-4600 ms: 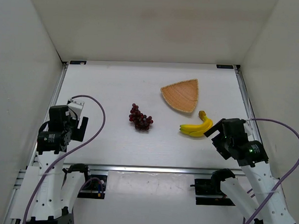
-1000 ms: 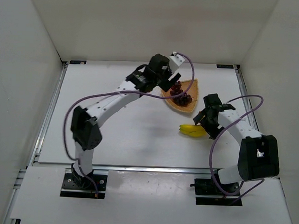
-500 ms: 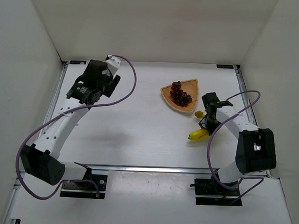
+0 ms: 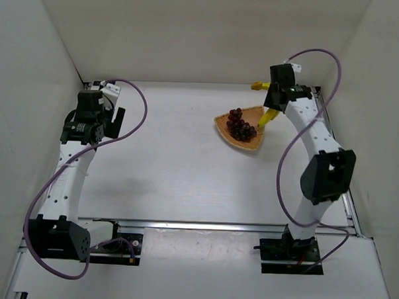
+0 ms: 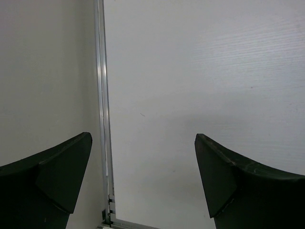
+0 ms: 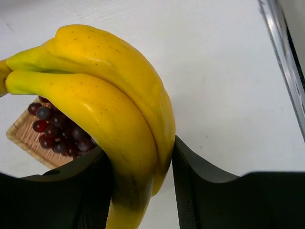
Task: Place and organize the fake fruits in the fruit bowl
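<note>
While the grapes [image 4: 241, 125] lie in the fruit bowl [image 4: 222, 121] near the counter's far right corner, the right end effector [image 6: 140, 181] clamps the bananas [image 6: 109, 95] over its right edge, unplaced; left end effector [image 5: 143, 176] gapes empty.

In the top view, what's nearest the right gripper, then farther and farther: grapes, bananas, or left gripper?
1. Bananas, held in the right gripper.
2. Grapes, in the bowl just beside it.
3. Left gripper, far off on the left side.

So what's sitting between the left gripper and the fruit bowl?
Nothing. In the top view only bare white table separates the open left gripper from the fruit bowl, which holds the grapes.
</note>
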{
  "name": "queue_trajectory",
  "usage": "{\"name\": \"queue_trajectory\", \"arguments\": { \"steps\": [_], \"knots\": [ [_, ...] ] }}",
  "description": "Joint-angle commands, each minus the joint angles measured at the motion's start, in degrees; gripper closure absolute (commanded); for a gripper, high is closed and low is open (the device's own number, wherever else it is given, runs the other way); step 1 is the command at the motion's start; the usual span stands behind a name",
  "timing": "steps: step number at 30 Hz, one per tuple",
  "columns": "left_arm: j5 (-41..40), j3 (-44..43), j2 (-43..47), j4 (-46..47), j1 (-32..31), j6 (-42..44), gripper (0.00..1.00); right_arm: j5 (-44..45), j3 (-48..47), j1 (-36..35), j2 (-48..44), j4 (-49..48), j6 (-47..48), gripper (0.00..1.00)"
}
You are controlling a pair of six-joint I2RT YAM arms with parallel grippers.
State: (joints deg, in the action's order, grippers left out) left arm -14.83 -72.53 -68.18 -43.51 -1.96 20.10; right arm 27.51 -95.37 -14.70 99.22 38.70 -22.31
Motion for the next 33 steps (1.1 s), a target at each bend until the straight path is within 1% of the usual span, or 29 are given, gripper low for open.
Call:
{"name": "queue_trajectory", "arguments": {
  "steps": [1, 4, 7, 10, 12, 14, 15, 18, 19, 21, 22, 25, 27, 28, 30, 31, 32, 33],
  "knots": [
    [3.32, 1.25, 0.16, -2.1, 1.69, -1.29, 0.0, -2.63, -10.57, -0.15, 10.8, 2.07, 8.51, 1.0],
    [3.32, 1.78, -0.37, -2.11, 2.4, -0.77, 0.0, -6.31, -13.96, -0.68, 15.56, 2.08, 9.65, 1.0],
    [3.93, 2.31, -0.37, -2.64, 2.92, -0.76, 0.0, -6.33, -14.58, -0.68, 16.97, 2.08, 9.12, 1.0],
    [4.55, 2.83, -0.37, -3.16, 3.45, -2.07, 0.0, -6.94, -11.86, -1.21, 16.97, 2.08, 9.12, 0.98],
    [5.16, 3.44, -0.9, -3.16, 3.45, -2.6, 0.0, -8.17, -11.24, -1.21, 16.97, 2.08, 9.12, 0.91],
    [5.16, 3.45, -0.9, -3.16, 3.45, -3.13, 0.0, -9.83, -11.24, -1.21, 17.58, 2.08, 9.65, 0.73],
    [5.16, 3.45, -0.9, -3.16, 3.45, -3.13, 0.0, -10.54, -11.24, -1.21, 18.28, 2.69, 9.65, 0.51],
    [5.16, 3.45, -0.9, -4.22, 3.45, -3.66, 0.0, -10.02, -12.64, -1.21, 18.82, 4.46, 8.51, 0.15],
    [5.16, 2.84, -0.9, -4.83, 3.45, -3.66, 0.0, -9.49, -12.64, -1.21, 18.82, 4.46, 8.51, 0.11],
    [5.16, 2.22, -0.9, -5.36, 3.97, -3.66, 0.0, -8.7, -12.64, -1.21, 17.68, 4.98, 8.51, 0.07],
    [5.16, 1.61, -0.9, -5.36, 3.98, -3.66, 0.0, -8.09, -12.64, -1.21, 17.68, 4.98, 8.51, 0.05],
    [5.16, -0.58, -0.9, -5.98, 3.98, -3.66, 0.0, -7.56, -14.22, -1.21, 13.73, 6.48, 7.98, 0.03],
    [5.16, -1.73, -0.38, -6.59, 4.5, -3.66, 0.0, -8.08, -14.23, -1.21, 8.38, 5.87, 6.23, 0.02],
    [5.16, -2.52, -0.37, -6.59, 4.5, -3.66, 0.0, -8.08, -13.62, -1.21, 4.1, 5.86, 5.52, 0.0],
    [5.16, -3.14, 0.15, -6.59, 4.51, -3.66, 0.0, -7.56, -12.04, -1.21, -0.67, 5.86, 3.33, 0.0],
    [4.55, -3.14, 0.16, -7.11, 5.2, -3.66, 0.0, -7.56, -10.99, -1.21, -6.0, 5.86, 2.36, 0.0],
    [4.55, -3.14, 0.76, -7.12, 5.9, -4.18, 0.0, -6.16, -7.67, -1.21, -8.93, 5.86, 0.27, 0.0],
    [4.55, -3.14, 1.38, -7.12, 6.43, -4.19, 0.0, -6.15, -5.46, 0.44, -11.91, 5.86, -0.89, 0.0]
  ]
}}
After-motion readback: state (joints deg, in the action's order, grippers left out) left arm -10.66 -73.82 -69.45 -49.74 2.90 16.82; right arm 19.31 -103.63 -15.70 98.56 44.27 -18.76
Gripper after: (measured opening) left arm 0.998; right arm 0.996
